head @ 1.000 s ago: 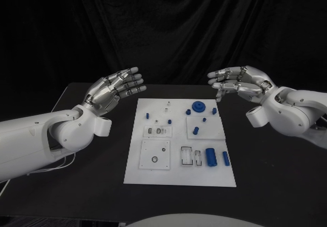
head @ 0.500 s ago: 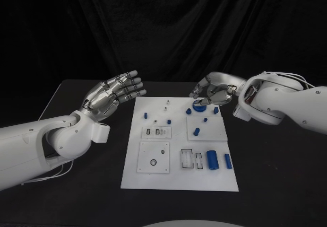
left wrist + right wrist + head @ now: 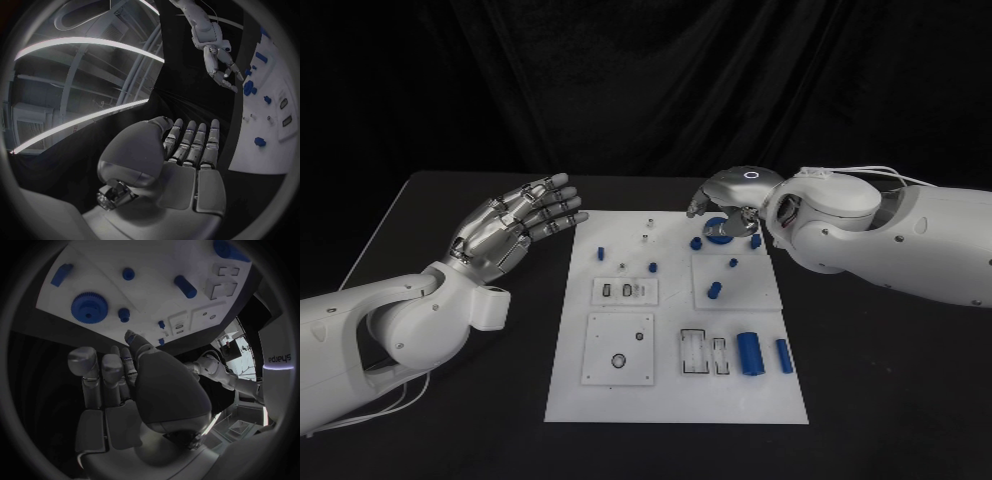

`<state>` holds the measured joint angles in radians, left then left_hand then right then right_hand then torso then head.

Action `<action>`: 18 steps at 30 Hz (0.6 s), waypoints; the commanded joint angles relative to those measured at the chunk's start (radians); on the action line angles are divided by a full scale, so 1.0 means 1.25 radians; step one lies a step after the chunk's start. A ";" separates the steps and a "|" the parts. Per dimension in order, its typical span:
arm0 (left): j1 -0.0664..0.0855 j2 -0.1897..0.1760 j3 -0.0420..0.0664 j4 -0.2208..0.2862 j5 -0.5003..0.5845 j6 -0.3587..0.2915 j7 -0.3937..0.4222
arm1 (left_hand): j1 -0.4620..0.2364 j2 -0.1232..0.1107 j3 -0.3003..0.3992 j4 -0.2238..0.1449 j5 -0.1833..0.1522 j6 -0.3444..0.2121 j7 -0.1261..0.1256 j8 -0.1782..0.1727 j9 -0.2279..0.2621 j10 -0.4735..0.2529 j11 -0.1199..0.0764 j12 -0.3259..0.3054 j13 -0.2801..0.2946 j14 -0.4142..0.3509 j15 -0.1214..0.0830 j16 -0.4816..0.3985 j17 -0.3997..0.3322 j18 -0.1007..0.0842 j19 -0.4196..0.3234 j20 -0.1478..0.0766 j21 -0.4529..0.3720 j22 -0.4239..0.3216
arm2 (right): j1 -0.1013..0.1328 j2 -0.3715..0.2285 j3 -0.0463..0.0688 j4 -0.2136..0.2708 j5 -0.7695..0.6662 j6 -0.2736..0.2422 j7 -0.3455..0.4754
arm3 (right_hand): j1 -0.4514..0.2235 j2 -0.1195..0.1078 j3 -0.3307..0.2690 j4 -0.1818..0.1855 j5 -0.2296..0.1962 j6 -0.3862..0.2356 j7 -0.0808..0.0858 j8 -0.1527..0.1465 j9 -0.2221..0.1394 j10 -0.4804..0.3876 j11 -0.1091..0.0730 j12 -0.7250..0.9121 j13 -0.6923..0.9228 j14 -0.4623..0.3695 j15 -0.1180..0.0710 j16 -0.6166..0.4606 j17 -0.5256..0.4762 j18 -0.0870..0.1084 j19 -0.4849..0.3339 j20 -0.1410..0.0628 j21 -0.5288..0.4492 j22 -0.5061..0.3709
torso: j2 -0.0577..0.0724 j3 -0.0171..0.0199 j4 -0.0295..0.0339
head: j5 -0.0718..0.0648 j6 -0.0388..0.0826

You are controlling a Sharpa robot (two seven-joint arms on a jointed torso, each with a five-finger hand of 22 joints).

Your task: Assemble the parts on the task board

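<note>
Hovering over the far end of the task board point(image 3: 678, 380), the right hand point(image 3: 723, 205) is palm down above the blue gear point(image 3: 720, 228), its fingers point(image 3: 92, 385) apart and holding nothing; the right wrist view shows the gear point(image 3: 87, 307) lying free on the white plate, clear of the fingertips. The left hand point(image 3: 516, 222) is raised off the black table point(image 3: 877, 370) just beside the board's left edge, palm facing inward, fingers point(image 3: 190, 145) straight, side by side, nothing in them. The board lies lengthwise in the middle of the table. Parts on it: the gear at the far right corner, with a small blue peg point(image 3: 695, 241) just left of it and another point(image 3: 756, 241) just right; a blue peg point(image 3: 600, 251) near the far left edge; two short blue pieces point(image 3: 715, 290) on the raised square plate right of centre; two larger blue cylinders point(image 3: 750, 352) lying side by side near the right edge toward the near end, beside a rectangular recess point(image 3: 694, 351). A square plate point(image 3: 619, 348) with small holes sits at the near left. No part is touched by either hand.
</note>
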<state>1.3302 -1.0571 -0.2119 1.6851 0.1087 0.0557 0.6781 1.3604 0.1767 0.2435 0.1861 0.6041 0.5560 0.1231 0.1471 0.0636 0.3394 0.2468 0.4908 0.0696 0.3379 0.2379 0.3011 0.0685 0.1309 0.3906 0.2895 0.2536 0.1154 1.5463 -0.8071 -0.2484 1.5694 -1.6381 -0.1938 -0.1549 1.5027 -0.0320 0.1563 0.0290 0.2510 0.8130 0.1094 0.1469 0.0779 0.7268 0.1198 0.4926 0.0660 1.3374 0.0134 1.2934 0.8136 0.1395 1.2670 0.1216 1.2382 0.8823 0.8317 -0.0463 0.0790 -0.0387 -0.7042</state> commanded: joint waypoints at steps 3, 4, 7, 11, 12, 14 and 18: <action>0.002 -0.003 0.001 0.008 0.007 0.013 0.128 | -0.008 0.000 0.007 0.000 0.000 0.006 -0.001 0.004 0.001 -0.001 0.003 -0.005 -0.001 0.002 0.001 0.001 -0.001 -0.007 0.003 0.001 0.002 -0.001 | -0.006 0.002 0.001 -0.004 -0.085 0.014 -0.051 | -0.008 -0.010 0.008 0.002 -0.006 0.000 -0.010 -0.007 0.000 0.006 0.000 -0.008 0.001 0.001 -0.003 0.002 -0.002 -0.005 0.001 -0.005 0.002 0.001 | 0.005 -0.0049 0.0030 | -0.003 0.000; 0.002 -0.003 0.001 0.009 0.007 0.013 0.127 | -0.008 0.000 0.007 0.000 0.000 0.006 -0.001 0.004 0.001 -0.001 0.003 -0.005 -0.001 0.002 0.002 0.001 0.000 -0.007 0.003 0.001 0.002 -0.001 | -0.007 0.002 0.001 -0.003 -0.086 0.017 -0.052 | -0.010 -0.011 0.009 0.003 -0.009 0.000 -0.011 -0.008 0.001 0.007 -0.001 -0.009 0.002 0.001 -0.003 0.001 -0.003 -0.005 0.001 -0.005 0.003 0.002 | 0.004 -0.0048 0.0031 | -0.003 -0.003; 0.002 -0.002 0.001 0.009 0.008 0.015 0.127 | -0.009 0.000 0.009 -0.001 0.000 0.007 0.000 0.004 0.001 -0.001 0.004 -0.005 -0.001 0.004 0.003 0.003 0.000 -0.008 0.003 0.001 0.002 -0.001 | -0.012 0.001 0.001 -0.002 -0.088 0.018 -0.053 | -0.012 -0.012 0.010 0.004 -0.013 0.001 -0.011 -0.009 0.002 0.010 -0.001 -0.011 0.002 0.001 -0.003 0.000 -0.005 -0.006 0.001 -0.005 0.003 0.004 | 0.000 -0.0050 0.0017 | -0.001 -0.010; 0.002 -0.002 0.001 0.008 0.009 0.017 0.124 | -0.009 0.000 0.010 -0.002 0.000 0.007 0.000 0.004 0.002 -0.001 0.005 -0.005 -0.001 0.005 0.004 0.004 0.000 -0.009 0.003 0.001 0.002 -0.001 | -0.018 0.002 0.001 -0.003 -0.089 0.018 -0.052 | -0.013 -0.012 0.014 0.004 -0.016 0.003 -0.012 -0.010 0.003 0.016 -0.002 -0.012 0.003 0.001 -0.002 0.000 -0.004 -0.007 0.002 -0.005 0.005 0.009 | -0.001 -0.0051 0.0017 | 0.001 -0.014; 0.002 -0.002 0.001 0.008 0.009 0.018 0.124 | -0.010 0.000 0.013 -0.003 0.000 0.009 0.001 0.005 0.002 -0.001 0.006 -0.005 -0.001 0.007 0.005 0.005 0.000 -0.010 0.003 0.001 0.002 -0.001 | -0.020 0.002 0.001 -0.003 -0.090 0.019 -0.052 | -0.013 -0.012 0.015 0.004 -0.015 0.004 -0.013 -0.011 0.003 0.019 -0.002 -0.012 0.003 0.001 -0.002 0.000 -0.005 -0.007 0.002 -0.005 0.006 0.010 | -0.002 -0.0050 0.0021 | 0.001 -0.015; 0.002 -0.001 0.001 0.008 0.009 0.019 0.122 | -0.010 0.000 0.013 -0.003 0.000 0.009 0.001 0.005 0.002 -0.001 0.006 -0.005 -0.001 0.007 0.005 0.005 0.000 -0.010 0.003 0.001 0.002 -0.001 | -0.022 0.001 0.001 -0.003 -0.090 0.020 -0.052 | -0.012 -0.013 0.017 0.004 -0.013 0.004 -0.013 -0.011 0.003 0.022 -0.003 -0.013 0.003 0.002 -0.001 0.000 -0.003 -0.007 0.002 -0.005 0.007 0.012 | -0.003 -0.0049 0.0011 | 0.002 -0.018; 0.002 0.000 0.001 0.007 0.007 0.020 0.120 | -0.011 0.000 0.015 -0.004 0.000 0.009 0.002 0.005 0.002 -0.001 0.007 -0.005 -0.001 0.007 0.007 0.006 0.000 -0.011 0.003 0.001 0.002 -0.001 | -0.026 0.002 0.001 -0.005 -0.088 0.024 -0.047 | -0.010 -0.014 0.023 0.002 -0.007 0.005 -0.013 -0.013 0.005 0.027 -0.003 -0.016 0.003 0.001 -0.001 -0.001 -0.006 -0.007 0.003 -0.004 0.008 0.015 | -0.005 -0.0048 -0.0009 | 0.006 -0.024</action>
<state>1.3302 -1.0591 -0.2119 1.6925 0.1132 0.0634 0.6784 1.3604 0.1767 0.2545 0.1807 0.6041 0.5595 0.1268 0.1471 0.0643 0.3394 0.2467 0.4907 0.0698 0.3416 0.2414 0.3051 0.0686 0.1309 0.3905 0.2895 0.2536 0.1147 1.5168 -0.8051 -0.2484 1.5648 -1.7290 -0.1757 -0.1951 1.4923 -0.0424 0.1800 0.0306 0.2394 0.8164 0.0984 0.1344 0.0827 0.7533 0.1159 0.4792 0.0686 1.3373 0.0135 1.2933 0.8073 0.1397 1.2670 0.1216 1.2431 0.9006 0.8281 -0.0523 0.0789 -0.0322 -0.7314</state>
